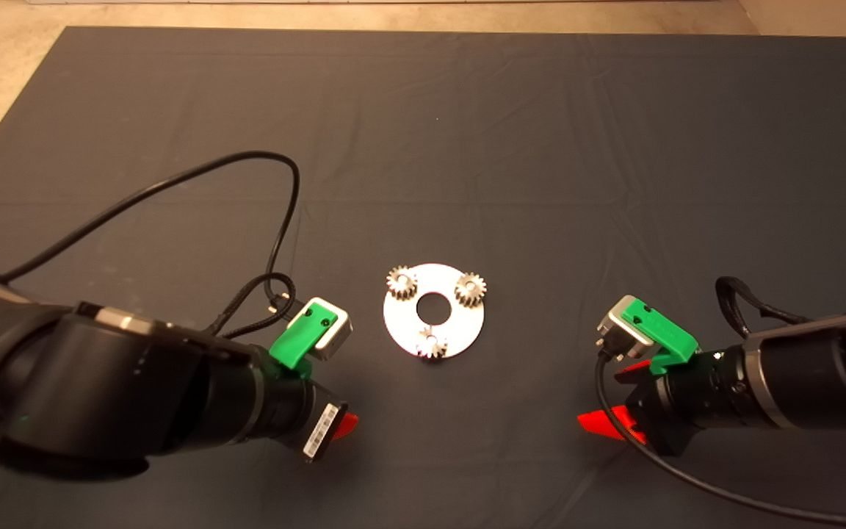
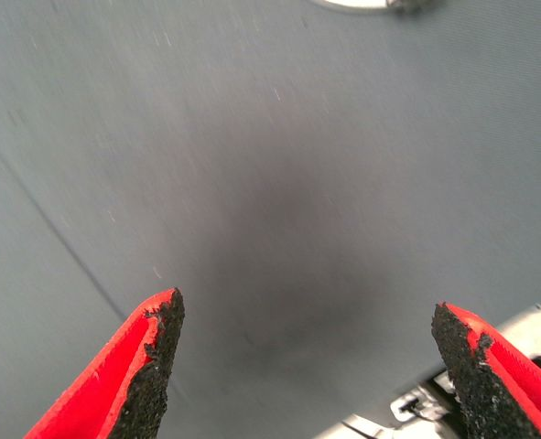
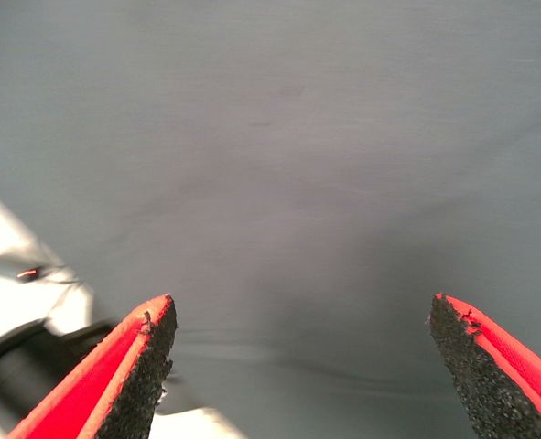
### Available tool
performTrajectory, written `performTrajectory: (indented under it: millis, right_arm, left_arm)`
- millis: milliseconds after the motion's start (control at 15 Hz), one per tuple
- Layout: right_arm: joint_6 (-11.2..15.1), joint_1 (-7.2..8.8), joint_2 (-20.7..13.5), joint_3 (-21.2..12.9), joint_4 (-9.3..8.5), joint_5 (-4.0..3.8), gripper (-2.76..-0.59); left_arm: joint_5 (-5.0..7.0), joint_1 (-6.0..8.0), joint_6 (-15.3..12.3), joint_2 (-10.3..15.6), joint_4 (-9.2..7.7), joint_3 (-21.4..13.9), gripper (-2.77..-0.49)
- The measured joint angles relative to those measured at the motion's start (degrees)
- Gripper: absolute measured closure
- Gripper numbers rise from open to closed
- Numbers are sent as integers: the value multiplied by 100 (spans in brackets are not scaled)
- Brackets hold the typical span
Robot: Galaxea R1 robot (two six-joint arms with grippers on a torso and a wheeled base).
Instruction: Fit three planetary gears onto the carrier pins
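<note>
The round shiny metal disc point(image 1: 446, 328) with a centre hole lies mid-mat. Three small silver gears sit on it, over the pins: one at the far left point(image 1: 401, 282), one at the far right point(image 1: 470, 289), one at the near edge point(image 1: 432, 345). The pins themselves are hidden under the gears. My left gripper point(image 2: 307, 320) is open and empty, low over the mat to the left of the disc; the disc's rim point(image 2: 352, 5) shows at the edge of its view. My right gripper point(image 3: 302, 320) is open and empty over bare mat to the right of the disc.
A black cable point(image 1: 173, 184) loops over the mat behind the left arm. Another cable point(image 1: 687, 477) trails from the right wrist along the near right of the mat. The dark mat point(image 1: 467, 147) reaches to the floor at the far edge.
</note>
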State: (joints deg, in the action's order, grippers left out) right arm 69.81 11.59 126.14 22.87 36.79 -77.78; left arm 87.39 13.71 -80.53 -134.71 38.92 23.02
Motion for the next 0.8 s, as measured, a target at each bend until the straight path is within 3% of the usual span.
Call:
performTrajectory:
  millis: [67,133,200,267,600,800]
  right_arm:
    - [138,-20,29,0,83,-207,-205]
    - [246,-94,40,0,127,-336,-205]
    - [270,-216,35,2,149,-434,-205]
    - [290,-318,35,0,153,-476,-205]
    - [312,-656,33,0,204,-488,-205]
    - [312,-667,24,0,231,-490,-205]
  left_arm:
    - [6,1,-143,12,3,-77,-188]
    - [4,1,-258,8,6,-133,-188]
    - [1,14,-334,-7,11,-175,-188]
    - [1,20,-440,-19,30,-193,-188]
    - [4,32,-592,-85,96,-255,-188]
    - [4,32,-627,-99,161,-276,-188]
